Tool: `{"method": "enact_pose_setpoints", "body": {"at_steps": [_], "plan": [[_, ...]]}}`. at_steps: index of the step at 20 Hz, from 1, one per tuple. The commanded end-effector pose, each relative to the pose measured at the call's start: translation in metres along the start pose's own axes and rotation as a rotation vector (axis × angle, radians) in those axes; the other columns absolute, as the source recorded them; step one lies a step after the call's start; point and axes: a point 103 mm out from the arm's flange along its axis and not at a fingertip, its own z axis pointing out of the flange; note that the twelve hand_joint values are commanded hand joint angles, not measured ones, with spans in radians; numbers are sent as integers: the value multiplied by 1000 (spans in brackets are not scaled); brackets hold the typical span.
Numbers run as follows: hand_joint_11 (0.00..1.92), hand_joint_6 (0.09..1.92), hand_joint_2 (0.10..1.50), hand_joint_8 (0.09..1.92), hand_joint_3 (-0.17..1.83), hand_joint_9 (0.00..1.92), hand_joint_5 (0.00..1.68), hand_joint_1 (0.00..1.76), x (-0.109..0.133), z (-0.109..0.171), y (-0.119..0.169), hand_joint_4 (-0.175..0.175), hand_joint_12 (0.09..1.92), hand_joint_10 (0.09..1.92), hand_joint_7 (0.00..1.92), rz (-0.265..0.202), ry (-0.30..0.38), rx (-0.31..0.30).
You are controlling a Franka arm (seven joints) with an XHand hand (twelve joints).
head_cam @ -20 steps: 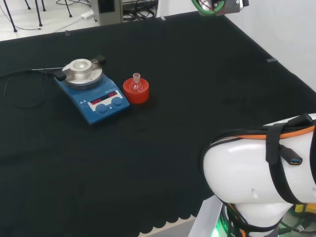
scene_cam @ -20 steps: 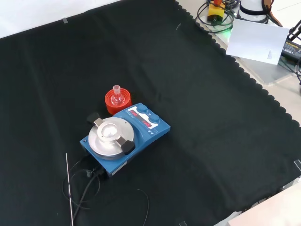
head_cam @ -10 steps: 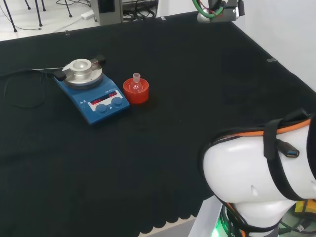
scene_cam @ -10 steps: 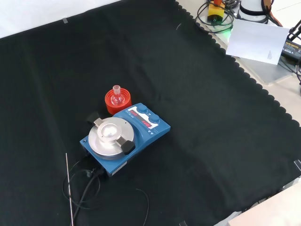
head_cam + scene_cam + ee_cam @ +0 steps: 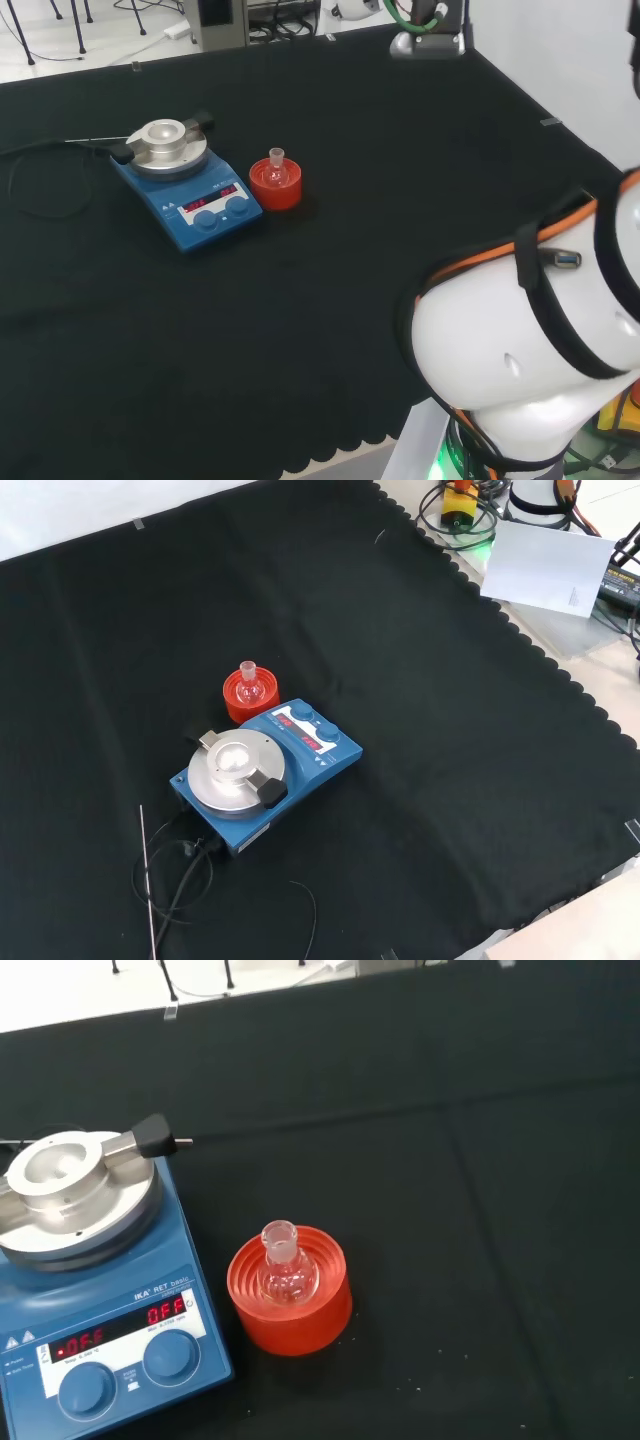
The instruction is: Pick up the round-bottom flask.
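A small clear round-bottom flask (image 5: 276,162) stands neck up in a red ribbed ring stand (image 5: 275,190) on the black cloth, just right of the stirrer in the head view. In the front view the flask (image 5: 248,684) and its stand (image 5: 238,702) lie behind the stirrer, near the cloth's middle. The wrist view looks down on the flask (image 5: 286,1272) in the stand (image 5: 291,1312) from some way off. Nothing touches the flask. The arm's far end (image 5: 427,28), with green cable, hangs at the head view's top edge, well away from the flask.
A blue hotplate stirrer (image 5: 186,192) with a round silver top (image 5: 232,770) sits beside the stand, and its black cable (image 5: 175,875) trails off. The arm's big white link (image 5: 530,370) stands at the head view's lower right. A white sheet (image 5: 550,568) lies off the cloth.
The arm's far end has come lower at the head view's top edge, and the big white link has swung up. Flask, stand and stirrer have not moved.
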Motion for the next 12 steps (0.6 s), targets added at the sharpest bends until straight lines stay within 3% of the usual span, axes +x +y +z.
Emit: {"method": "enact_pose_setpoints", "body": {"at_steps": [1,6,9,12], "plan": [[0,87,1166,556,245,321,382,356,-14,58,93,-41,1190,632,241,-40,101,-12],[0,87,1089,562,234,335,386,489,-22,103,116,-41,1196,639,242,-54,180,-20],[0,87,974,579,352,365,404,572,-26,127,125,-43,1228,636,257,-38,238,-3],[0,87,865,598,468,393,423,665,-29,154,133,-45,1257,638,290,-52,266,3]]}}
